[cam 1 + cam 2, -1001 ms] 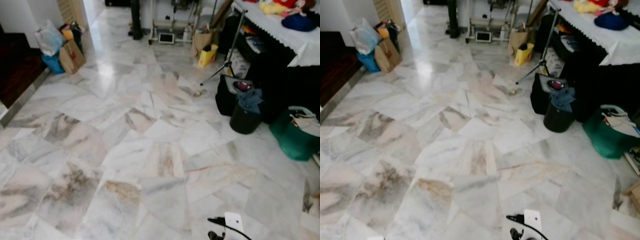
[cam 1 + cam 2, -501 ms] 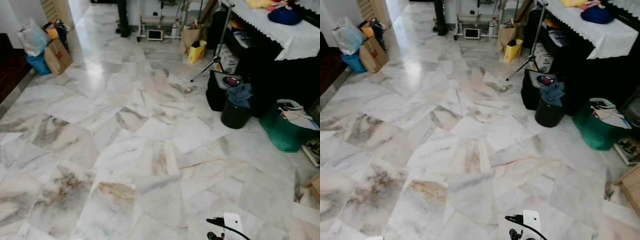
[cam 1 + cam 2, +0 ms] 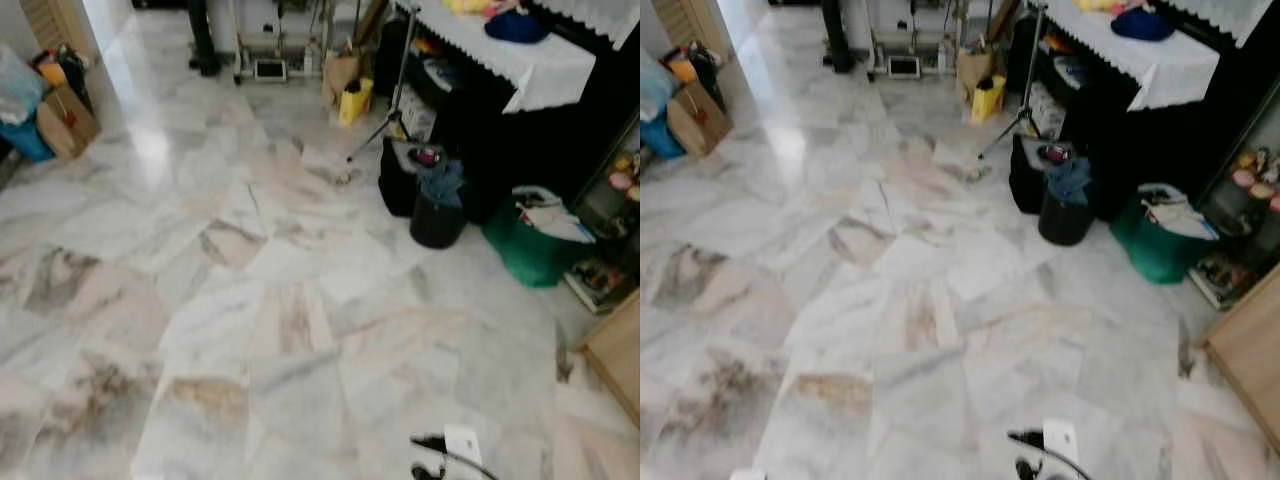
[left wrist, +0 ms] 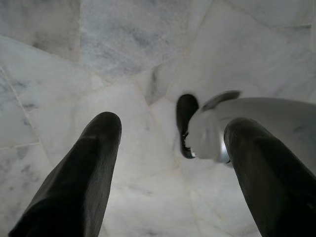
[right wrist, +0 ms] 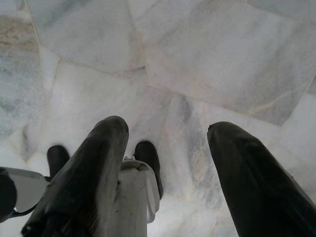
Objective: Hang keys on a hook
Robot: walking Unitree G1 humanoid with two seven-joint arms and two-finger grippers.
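My left gripper (image 4: 173,126) hangs over the pale marble floor (image 4: 123,59), open, with nothing between its two black fingers (image 4: 79,182). Beyond it I see my silver foot (image 4: 212,138) on the tiles. My right gripper (image 5: 168,128) also points down at the marble floor (image 5: 207,54), open and holding nothing, with my foot (image 5: 140,182) showing past its fingers (image 5: 94,182).
Wide marble floor (image 3: 200,300) lies ahead. To the right stand a black bin (image 3: 437,218), a green bag (image 3: 528,252), a table with a white cloth (image 3: 520,62), a tripod (image 3: 390,95) and a wooden cabinet corner (image 3: 615,355). A cardboard box (image 3: 65,118) sits far left.
The whole picture has slid left as the camera turns right. The wooden cabinet corner and a shelf have come into view at the right edge.
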